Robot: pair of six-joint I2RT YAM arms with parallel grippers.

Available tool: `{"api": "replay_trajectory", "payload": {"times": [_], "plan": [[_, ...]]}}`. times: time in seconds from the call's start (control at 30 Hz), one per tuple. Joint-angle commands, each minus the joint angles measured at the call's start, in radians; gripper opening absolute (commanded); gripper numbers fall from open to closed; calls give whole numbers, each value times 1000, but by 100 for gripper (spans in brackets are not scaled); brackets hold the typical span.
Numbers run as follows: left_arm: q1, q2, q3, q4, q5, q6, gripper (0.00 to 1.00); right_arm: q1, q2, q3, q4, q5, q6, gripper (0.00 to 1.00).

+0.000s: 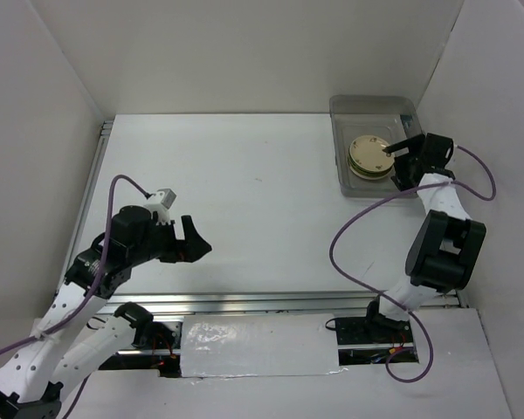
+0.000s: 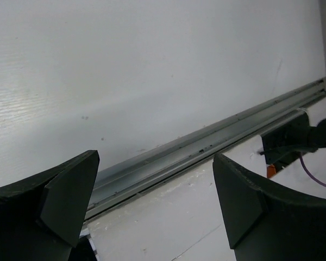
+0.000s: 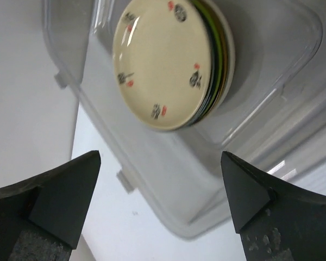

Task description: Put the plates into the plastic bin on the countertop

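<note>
Round cream plates (image 3: 163, 60) sitting stacked in clear plastic bin (image 3: 277, 70), upper right: likely stiff, slick, chippable; rim-pinching advisable. Right gripper (image 3: 160, 157), left gripper (image 2: 155, 157) hanging spread.

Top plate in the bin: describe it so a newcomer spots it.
On the white countertop, go to the clear plastic bin in the far right corner. One stack of plates sits inside. The top plate is cream with small dark and red marks round its rim, while those beneath show only green, dark and cream edges.
</note>
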Motion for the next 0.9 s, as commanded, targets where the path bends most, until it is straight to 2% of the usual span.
{"api": "replay_trajectory", "payload": {"times": [0.0, 0.07, 0.1, 0.17, 0.2, 0.3, 0.47, 0.5, 0.57, 0.73, 0.87], "plan": [[7, 25, 79, -18, -123, -1, 99, 51, -191, -33, -26, 49, -73, 100], [7, 50, 139, -32, -171, 5, 99, 108, -281, -40, -86, 102, -120, 100], [8, 62, 160, -37, -264, 13, 99, 132, -310, -42, -103, 118, -193, 100], [8, 99, 212, -55, -364, 19, 99, 224, -405, -40, -175, 165, -315, 100], [11, 112, 244, -69, -466, 21, 99, 264, -471, -40, -195, 216, -353, 100], [36, 178, 304, -81, -596, 31, 99, 428, -612, -49, -311, 343, -454, 100], [167, 257, 379, -90, -570, 85, 99, 641, -849, -56, -506, 460, -502, 100], [178, 260, 407, -95, -570, 91, 99, 671, -936, -56, -529, 468, -505, 100], [210, 264, 453, -129, -611, 97, 99, 726, -1042, -48, -604, 480, -499, 100], [240, 197, 485, -198, -676, 75, 99, 769, -1195, -22, -756, 425, -485, 100], [244, 76, 441, -225, -595, 47, 99, 763, -1294, 15, -842, 361, -493, 100]]}}
